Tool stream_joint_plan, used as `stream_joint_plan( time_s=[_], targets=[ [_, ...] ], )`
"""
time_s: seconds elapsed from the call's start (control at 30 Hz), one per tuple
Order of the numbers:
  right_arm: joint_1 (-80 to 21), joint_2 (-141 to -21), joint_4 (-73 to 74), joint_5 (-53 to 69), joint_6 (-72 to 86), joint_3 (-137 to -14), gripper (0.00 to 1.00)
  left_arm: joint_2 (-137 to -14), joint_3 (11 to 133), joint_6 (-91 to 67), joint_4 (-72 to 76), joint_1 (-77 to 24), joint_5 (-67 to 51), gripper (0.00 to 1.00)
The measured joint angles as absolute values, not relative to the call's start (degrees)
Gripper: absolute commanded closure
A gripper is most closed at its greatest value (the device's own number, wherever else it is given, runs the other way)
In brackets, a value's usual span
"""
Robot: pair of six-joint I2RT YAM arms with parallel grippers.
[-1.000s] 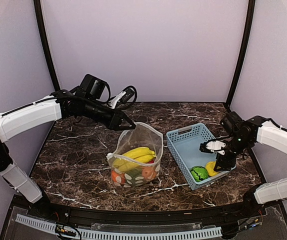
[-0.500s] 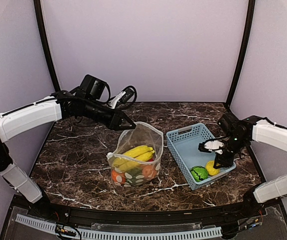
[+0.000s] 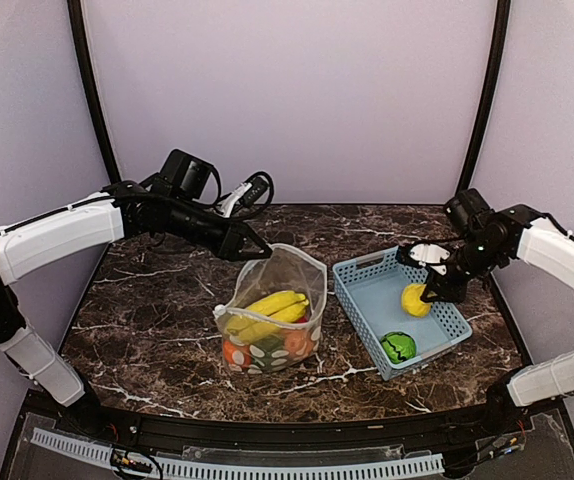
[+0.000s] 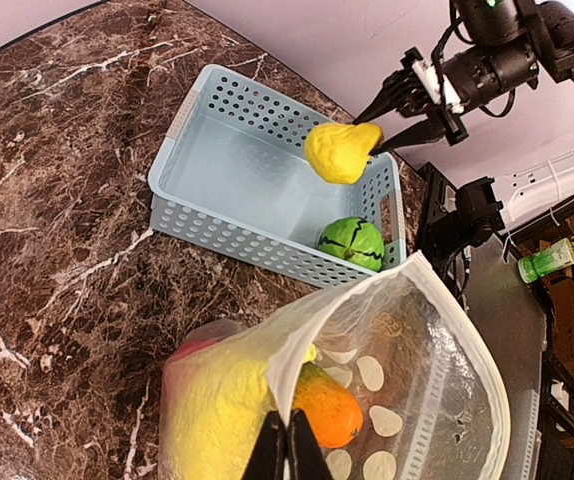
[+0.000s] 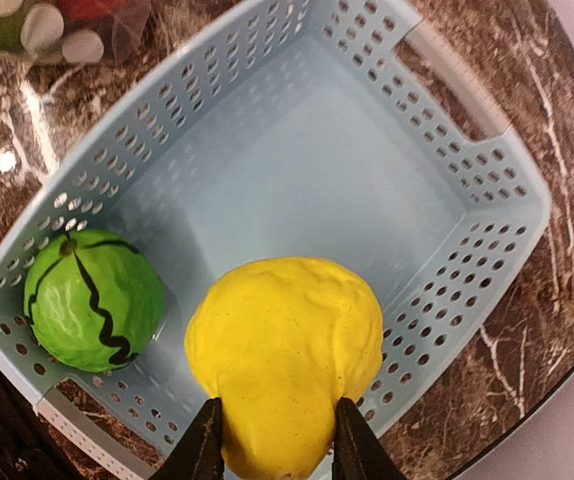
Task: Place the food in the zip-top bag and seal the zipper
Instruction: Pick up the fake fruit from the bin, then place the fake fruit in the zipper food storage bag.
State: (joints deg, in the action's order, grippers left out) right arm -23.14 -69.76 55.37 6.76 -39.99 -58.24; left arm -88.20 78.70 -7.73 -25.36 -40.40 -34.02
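Currently pinching yellow toy fruit [image 5: 285,355] with right gripper [image 5: 277,440], jaws narrowed onto its sides, held above light-blue basket [image 4: 227,225]. Green round piece [image 5: 92,300] left in basket corner. Holding zip-top bag [image 3: 287,268] mouth up with left gripper [image 4: 287,450], clamped tight on rim; bananas [image 3: 272,305] and orange ball [image 4: 327,415] inside. Probably light, hard, smooth plastic, so slippery: grip across widest part. Bag film soft and floppy: take by rim.

Held a yellow lumpy plastic toy fruit [image 5: 285,350] pinched between right gripper [image 5: 277,425] fingers [image 5: 203,445] over the light-blue perforated plastic basket [image 5: 467,170]; showed a green round plastic toy [image 5: 94,300] inside that basket.
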Motion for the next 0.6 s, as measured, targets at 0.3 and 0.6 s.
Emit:
stream_joint_plan(
  time_s=[0.3, 0.6],
  targets=[
    [-23.07, -72.99, 57.54, 19.25, -39.79, -75.48, 0.71, -89.03, 78.70, -7.73, -25.32, -40.40, -34.04, 0.99],
    [-24.86, -79.09, 57.69, 37.95, -38.48, -96.33, 0.68, -91.20, 79.44, -8.12, -25.30, -40.40, -34.06, 0.99]
  ],
)
